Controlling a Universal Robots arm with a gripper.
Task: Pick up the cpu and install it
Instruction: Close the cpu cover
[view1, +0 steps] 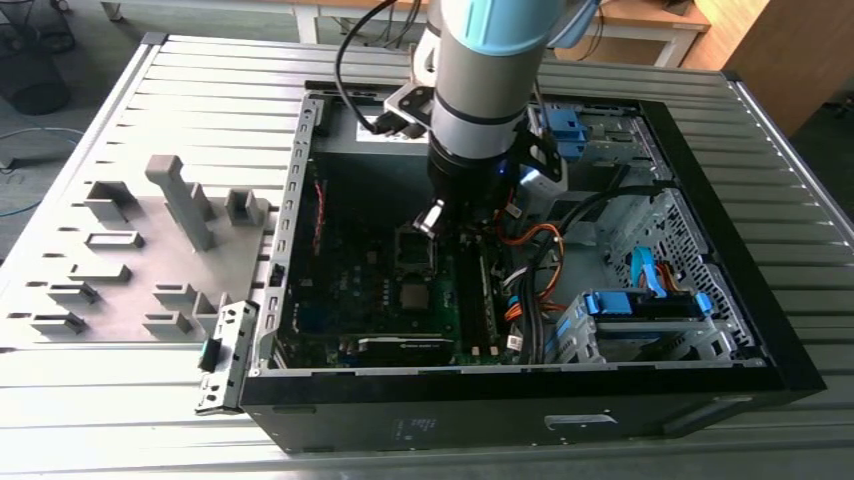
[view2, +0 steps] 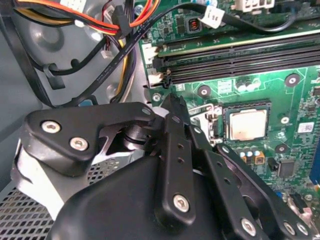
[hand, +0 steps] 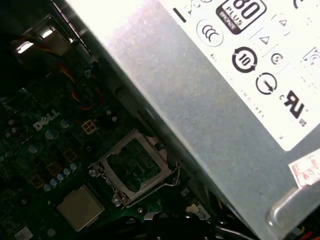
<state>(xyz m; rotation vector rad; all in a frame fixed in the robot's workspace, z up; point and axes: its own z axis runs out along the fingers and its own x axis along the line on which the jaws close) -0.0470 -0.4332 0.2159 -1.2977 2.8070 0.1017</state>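
The cpu (view2: 247, 124), a small silvery square chip, lies flat in its socket on the green motherboard; it also shows in the first wrist view (hand: 80, 206) and, seen from outside, as a pale square (view1: 416, 295). The hollow metal socket frame (hand: 134, 167) stands flipped open beside it. My gripper (view1: 434, 222) hangs inside the open computer case just above that frame. In the second wrist view its black fingers (view2: 175, 150) meet at one tip, shut with nothing held, a short way from the chip.
The grey power supply (hand: 215, 100) flanks the socket closely. Memory slots (view2: 240, 55) and bundled cables (view2: 100, 30) lie near the gripper. A graphics card (view1: 407, 348) and a blue drive cage (view1: 641, 305) fill the case's near end. Grey fixture blocks (view1: 180, 200) stand at the exterior view's left.
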